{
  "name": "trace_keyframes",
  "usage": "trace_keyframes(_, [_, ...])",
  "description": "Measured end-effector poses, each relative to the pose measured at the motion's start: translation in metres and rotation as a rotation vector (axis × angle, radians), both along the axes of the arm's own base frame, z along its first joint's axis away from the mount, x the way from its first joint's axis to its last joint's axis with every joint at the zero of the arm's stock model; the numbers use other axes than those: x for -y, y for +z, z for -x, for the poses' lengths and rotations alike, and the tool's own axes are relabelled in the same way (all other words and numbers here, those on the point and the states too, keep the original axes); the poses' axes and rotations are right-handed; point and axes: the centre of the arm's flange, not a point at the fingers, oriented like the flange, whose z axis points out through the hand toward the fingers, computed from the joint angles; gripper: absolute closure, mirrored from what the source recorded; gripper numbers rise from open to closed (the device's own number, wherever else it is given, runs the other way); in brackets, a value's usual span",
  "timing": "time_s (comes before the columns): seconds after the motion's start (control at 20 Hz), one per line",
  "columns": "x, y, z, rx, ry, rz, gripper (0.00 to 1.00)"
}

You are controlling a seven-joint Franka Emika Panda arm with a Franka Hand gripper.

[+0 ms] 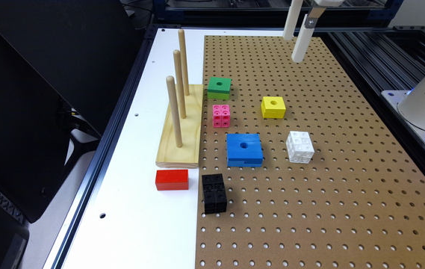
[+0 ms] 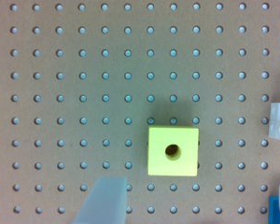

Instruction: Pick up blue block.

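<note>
The blue block (image 1: 244,149) is a flat bright blue square with a round centre hole, lying on the brown pegboard (image 1: 346,186) near the middle. A corner of the blue block (image 2: 277,211) shows at the edge of the wrist view. My gripper (image 1: 293,48) hangs high over the far part of the board, well beyond the blue block and above the yellow block (image 1: 273,107). In the wrist view the gripper (image 2: 193,196) is open, its pale fingers (image 2: 102,200) wide apart with nothing between them, and the yellow block (image 2: 173,150) lies just ahead.
A green holed block (image 1: 219,87), pink cube (image 1: 221,116), white cube (image 1: 300,147) and black cube (image 1: 214,193) surround the blue block. A wooden base with three pegs (image 1: 179,125) and a red block (image 1: 171,179) sit toward the exterior view's left.
</note>
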Motion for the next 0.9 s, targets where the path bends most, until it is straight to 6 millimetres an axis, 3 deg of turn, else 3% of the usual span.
trace_keyframes(0.9, [-0.056, -0.003, -0.06, -0.004, 0.015, -0.004, 0.0])
